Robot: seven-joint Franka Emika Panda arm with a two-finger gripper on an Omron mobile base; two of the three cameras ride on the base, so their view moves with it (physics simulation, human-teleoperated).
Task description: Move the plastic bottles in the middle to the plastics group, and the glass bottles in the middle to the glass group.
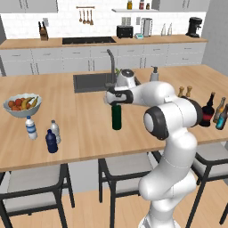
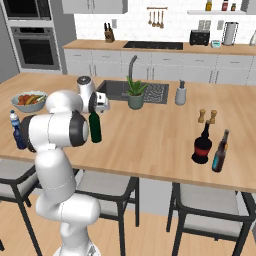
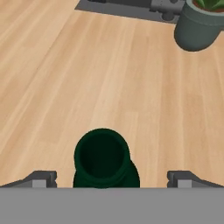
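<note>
The green wine bottle (image 1: pixel 116 116) stands mid-counter, alone. The gripper (image 3: pixel 111 180) hovers over its mouth, fingers spread wide, not touching. The clear bottle (image 1: pixel 54 130) and black bottle (image 2: pixel 202 145) apparently sit with their groups, leaving 1.

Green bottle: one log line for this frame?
phase: pre-grasp | gripper: open, above green bottle neck | bottle: upright on counter | black bottle: by glass group
</note>
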